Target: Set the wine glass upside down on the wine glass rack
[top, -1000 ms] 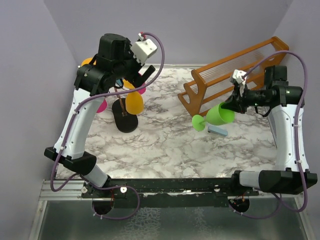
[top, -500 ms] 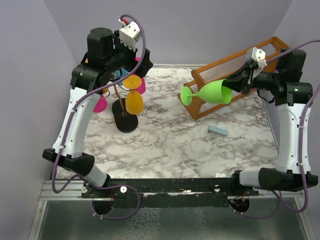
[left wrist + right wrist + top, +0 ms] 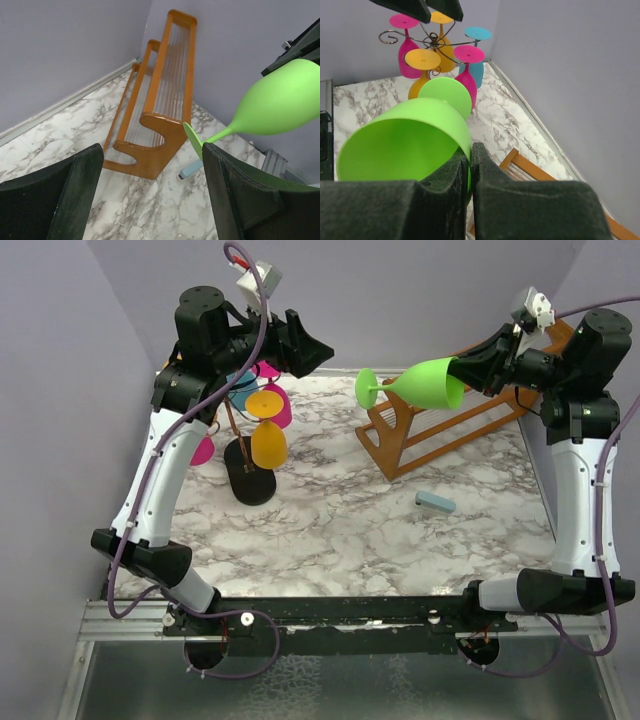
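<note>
Airspace separates right pincer (image 3: pixel 470 152), clenched on green wine glass (image 3: pixel 427 383), from gaping left pincer (image 3: pixel 150 157).

Lab robot booth, plain lilac walls (image 3: pixel 420 300), marble-print tabletop (image 3: pixel 330 530), metal mounting rail (image 3: pixel 130 618)

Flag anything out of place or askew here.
A small blue block lies loose on the marble table, near the wooden rack. The wine glass rack has a slanted stem, seemingly by design.
</note>
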`<state>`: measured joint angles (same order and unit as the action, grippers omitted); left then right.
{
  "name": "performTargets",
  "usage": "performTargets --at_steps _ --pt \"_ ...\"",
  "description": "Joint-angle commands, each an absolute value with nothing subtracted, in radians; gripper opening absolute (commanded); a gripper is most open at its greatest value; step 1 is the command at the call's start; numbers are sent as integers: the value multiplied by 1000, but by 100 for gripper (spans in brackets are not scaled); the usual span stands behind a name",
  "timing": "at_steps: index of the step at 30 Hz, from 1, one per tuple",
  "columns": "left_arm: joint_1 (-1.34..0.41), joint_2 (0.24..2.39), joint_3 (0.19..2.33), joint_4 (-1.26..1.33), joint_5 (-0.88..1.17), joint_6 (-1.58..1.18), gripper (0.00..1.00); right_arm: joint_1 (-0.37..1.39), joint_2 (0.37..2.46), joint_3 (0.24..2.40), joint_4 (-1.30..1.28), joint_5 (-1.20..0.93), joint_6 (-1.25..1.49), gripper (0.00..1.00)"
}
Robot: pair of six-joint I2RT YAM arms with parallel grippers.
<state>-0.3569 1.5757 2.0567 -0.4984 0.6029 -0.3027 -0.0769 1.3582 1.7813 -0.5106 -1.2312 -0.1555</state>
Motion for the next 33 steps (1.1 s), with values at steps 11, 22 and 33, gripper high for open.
performTargets --at_steps 11,22,33 --pt "-386 1579 1917 -333 722 -508 73 -15 1365 1793 -388 -1134 -9 1" --pt "-417 1584 1868 -312 742 -549 67 27 1372 1801 -429 -1023 -54 1" --pt "-444 1596 1821 -293 742 -565 49 65 1375 1798 -433 -968 -66 1"
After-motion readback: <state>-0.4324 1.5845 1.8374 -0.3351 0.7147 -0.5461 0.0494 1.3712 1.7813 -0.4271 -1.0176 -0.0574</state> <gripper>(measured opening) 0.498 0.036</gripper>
